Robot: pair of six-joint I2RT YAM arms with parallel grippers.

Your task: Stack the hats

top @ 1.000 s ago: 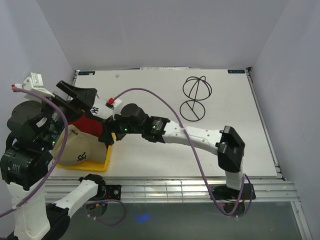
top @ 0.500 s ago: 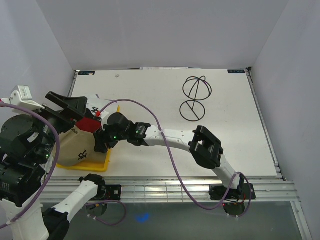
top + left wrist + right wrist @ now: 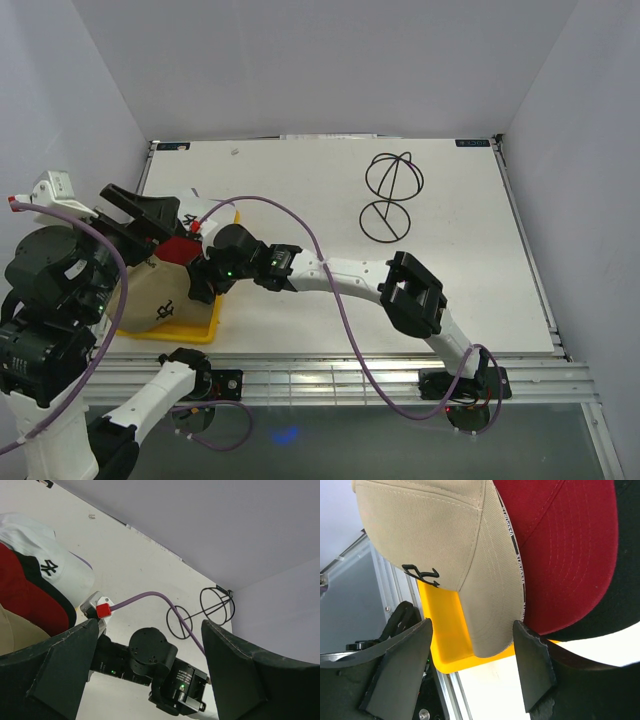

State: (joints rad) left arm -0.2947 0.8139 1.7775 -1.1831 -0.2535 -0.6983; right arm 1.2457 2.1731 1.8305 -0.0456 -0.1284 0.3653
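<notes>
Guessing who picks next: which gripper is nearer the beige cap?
Right. The right gripper sits close over the brim of the beige cap, jaws open. The left gripper, also open, is held higher, above the far end of the cap pile.

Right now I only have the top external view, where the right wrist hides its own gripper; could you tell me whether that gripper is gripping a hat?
Observer: No; the right gripper stands open, jaws apart, with the brim of the tan cap ahead of the gap, unpinched.
Operator: Thank you. What lies under the tan cap?
Observer: The red cap, and a black brim beneath that.
Operator: And where is the white one?
Observer: The white cap's crown lies against its black brim, on the side away from the red.
</notes>
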